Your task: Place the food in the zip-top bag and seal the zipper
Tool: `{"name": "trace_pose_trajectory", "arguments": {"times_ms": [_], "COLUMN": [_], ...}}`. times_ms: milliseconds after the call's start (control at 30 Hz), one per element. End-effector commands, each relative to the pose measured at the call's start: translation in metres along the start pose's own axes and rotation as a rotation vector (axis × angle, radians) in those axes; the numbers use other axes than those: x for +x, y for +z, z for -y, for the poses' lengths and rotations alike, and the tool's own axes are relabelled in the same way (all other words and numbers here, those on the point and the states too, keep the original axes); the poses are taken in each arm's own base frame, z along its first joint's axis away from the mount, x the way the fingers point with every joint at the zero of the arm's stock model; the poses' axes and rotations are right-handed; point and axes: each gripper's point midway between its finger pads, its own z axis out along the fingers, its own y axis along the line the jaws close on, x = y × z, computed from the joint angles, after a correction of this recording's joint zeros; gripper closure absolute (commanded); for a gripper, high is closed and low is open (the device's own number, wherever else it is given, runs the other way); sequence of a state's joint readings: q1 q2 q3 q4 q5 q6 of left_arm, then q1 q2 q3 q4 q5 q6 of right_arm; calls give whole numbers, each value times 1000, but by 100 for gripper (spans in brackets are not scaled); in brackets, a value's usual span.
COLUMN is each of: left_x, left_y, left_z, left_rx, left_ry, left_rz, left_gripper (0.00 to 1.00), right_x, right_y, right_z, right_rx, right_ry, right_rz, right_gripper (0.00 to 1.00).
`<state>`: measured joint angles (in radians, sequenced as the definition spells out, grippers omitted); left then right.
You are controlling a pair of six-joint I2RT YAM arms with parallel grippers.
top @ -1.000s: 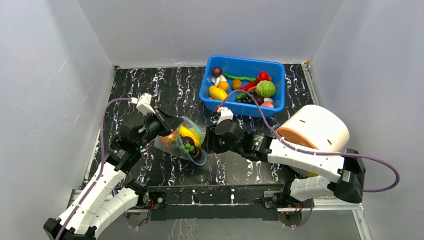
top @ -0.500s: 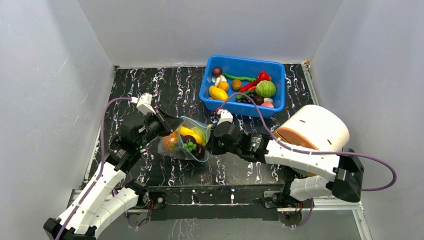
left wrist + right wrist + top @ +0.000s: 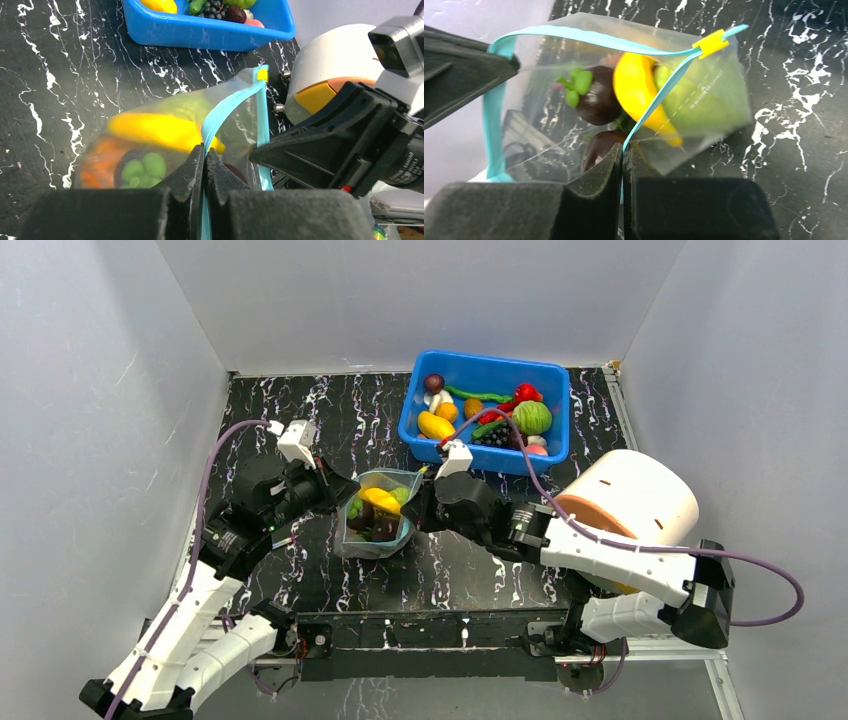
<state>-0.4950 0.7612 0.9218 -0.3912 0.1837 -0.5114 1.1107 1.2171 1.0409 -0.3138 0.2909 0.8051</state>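
Observation:
The zip-top bag (image 3: 378, 530) hangs between my two grippers over the marbled table. Its mouth faces up and gapes open. Inside lies food: a yellow banana (image 3: 636, 90), a dark mangosteen (image 3: 596, 100) with a green leafy cap, and an orange piece (image 3: 95, 165). My left gripper (image 3: 205, 150) is shut on one strip of the teal zipper (image 3: 225, 107). My right gripper (image 3: 622, 149) is shut on the other strip of the zipper (image 3: 659, 95). The two strips meet at a yellow slider (image 3: 710, 44). From above, the left gripper (image 3: 343, 496) is left of the bag and the right gripper (image 3: 417, 508) is right of it.
A blue bin (image 3: 470, 457) holding several more toy fruits and vegetables stands behind the right arm. A white cylinder with an orange face (image 3: 630, 495) sits at the right, close to the right arm's forearm. Grey walls enclose the table on three sides.
My right gripper has closed on the zipper strip. The right gripper shifted slightly away from the bases, and the bag swung from lying tilted to hanging with its mouth up.

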Motion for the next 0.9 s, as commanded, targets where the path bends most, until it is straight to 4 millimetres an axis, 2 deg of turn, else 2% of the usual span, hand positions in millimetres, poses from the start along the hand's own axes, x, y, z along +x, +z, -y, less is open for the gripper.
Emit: {"name": "trace_pose_trajectory", "arguments": {"times_ms": [0,133,233,300,367,433,500,767,867], "left_x": [-16,-20,-24,-16,-2,14,21,25,26], "left_y": [-18,-25,-28,-22,-11,-2,1,0,1], "left_z": [15,-4,1,10,10,-6,-10,-22,-34], "left_rx": [53,-67,-41,28,71,21,14,-32,-91], "left_ry": [86,126,128,102,91,60,45,40,23], "left_rz": [42,42,66,66,40,0,-9,10,29], "left_gripper": [100,100,100,100,100,100,100,100,100], "right_x": [-44,-61,-54,-38,-29,-30,-35,-33,-36], "right_y": [-4,-16,-14,-4,3,6,6,20,21], "right_z": [-16,-5,-7,-9,-15,-12,-11,-4,3], "right_rx": [7,48,-8,-51,-80,-60,-53,-89,-78], "right_ry": [-9,0,7,-12,-58,-91,-111,-142,-141], "right_rz": [137,216,227,186,144,132,136,78,72], "right_gripper": [100,100,100,100,100,100,100,100,94]}}
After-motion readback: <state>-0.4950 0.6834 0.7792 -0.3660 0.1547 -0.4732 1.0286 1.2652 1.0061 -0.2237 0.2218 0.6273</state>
